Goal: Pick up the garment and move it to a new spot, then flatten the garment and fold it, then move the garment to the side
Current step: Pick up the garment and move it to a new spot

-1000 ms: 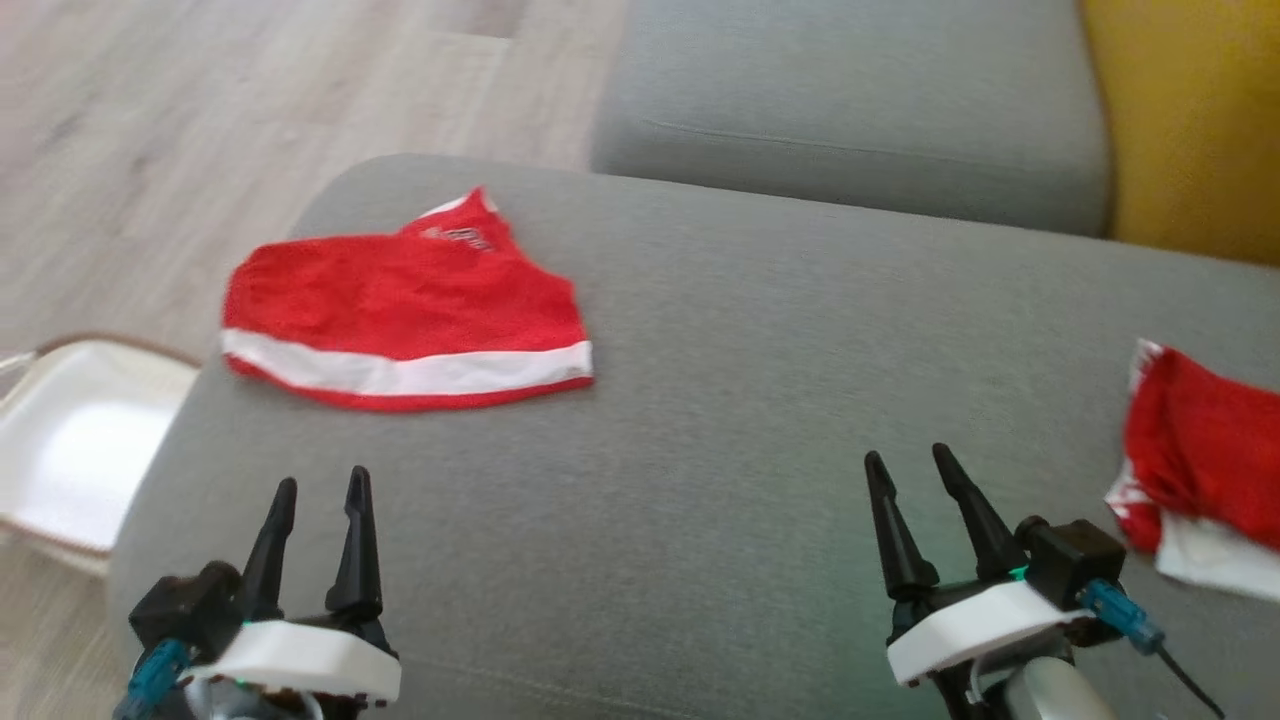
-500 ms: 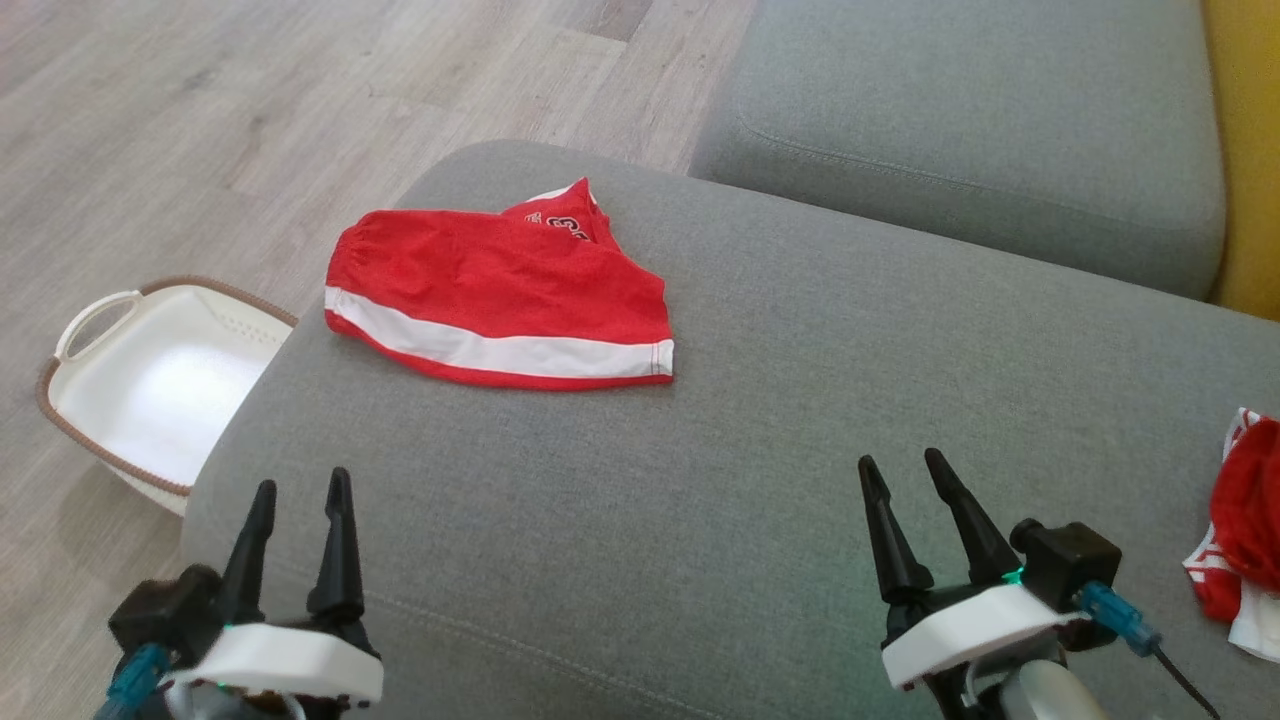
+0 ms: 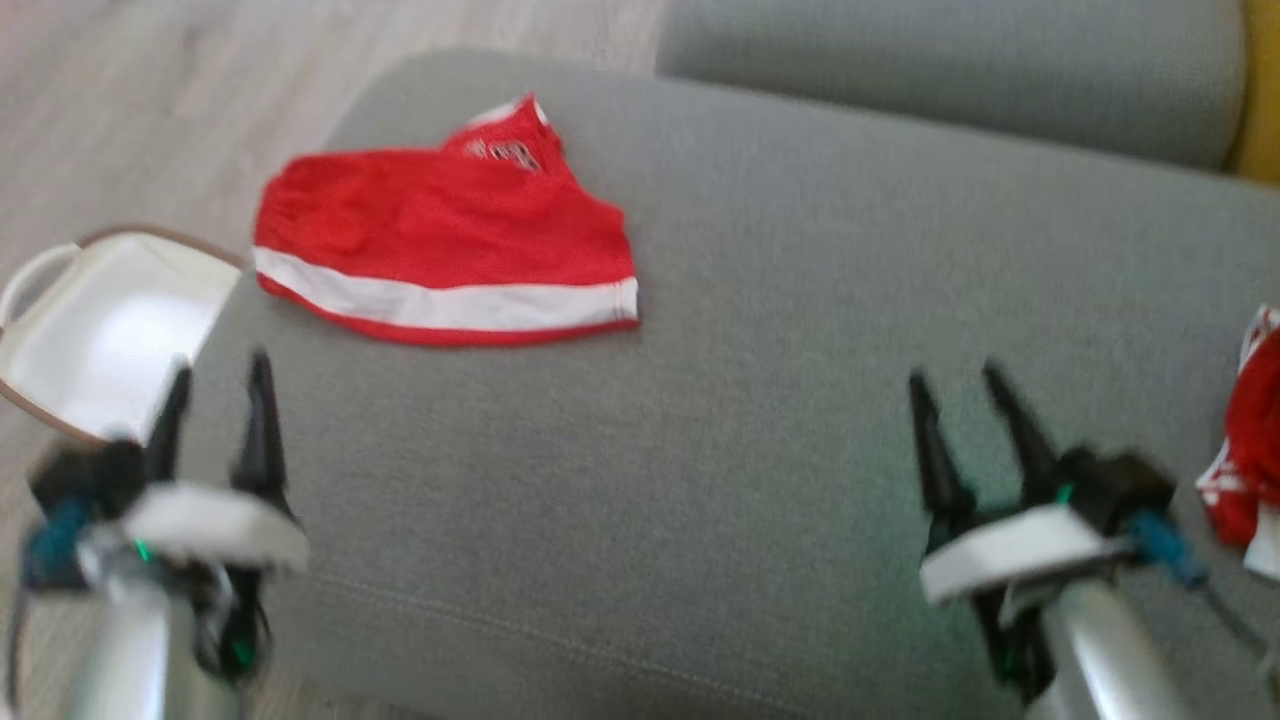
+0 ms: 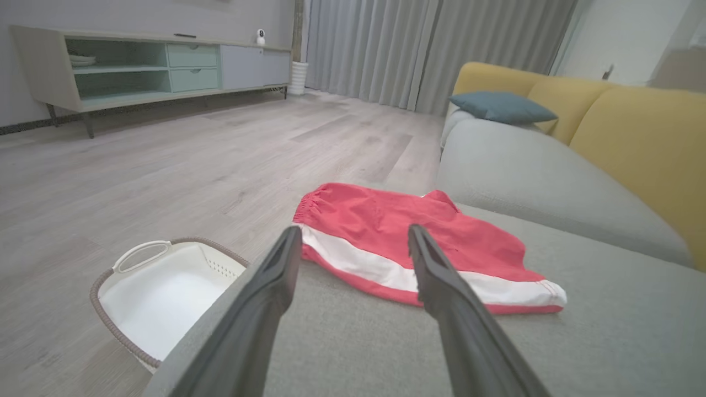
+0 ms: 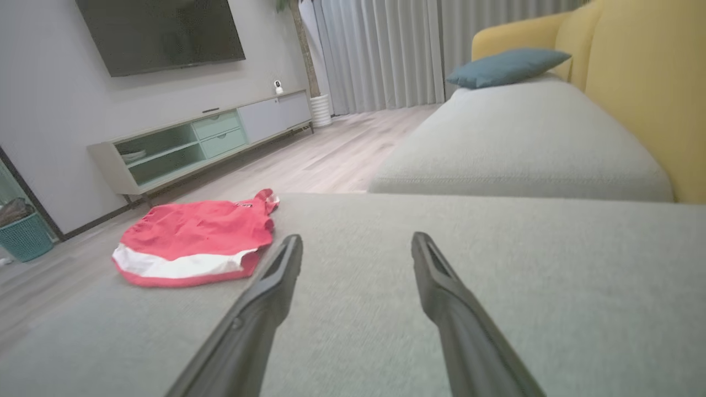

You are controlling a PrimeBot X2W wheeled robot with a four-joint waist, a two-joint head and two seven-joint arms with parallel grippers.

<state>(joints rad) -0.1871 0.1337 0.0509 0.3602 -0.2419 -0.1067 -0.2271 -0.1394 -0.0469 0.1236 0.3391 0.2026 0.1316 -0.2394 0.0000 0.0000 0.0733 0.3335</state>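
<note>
Garment, red shorts with a white band, lies flat on the grey sofa; left gripper and right gripper hover empty, fingers spread.

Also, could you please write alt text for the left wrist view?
Red shorts with a white stripe lie flat on a grey sofa cushion, just beyond the left gripper's two open dark fingers. A white basket stands on the wooden floor beside the cushion.

Illegible blurred print on the red garment
</note>
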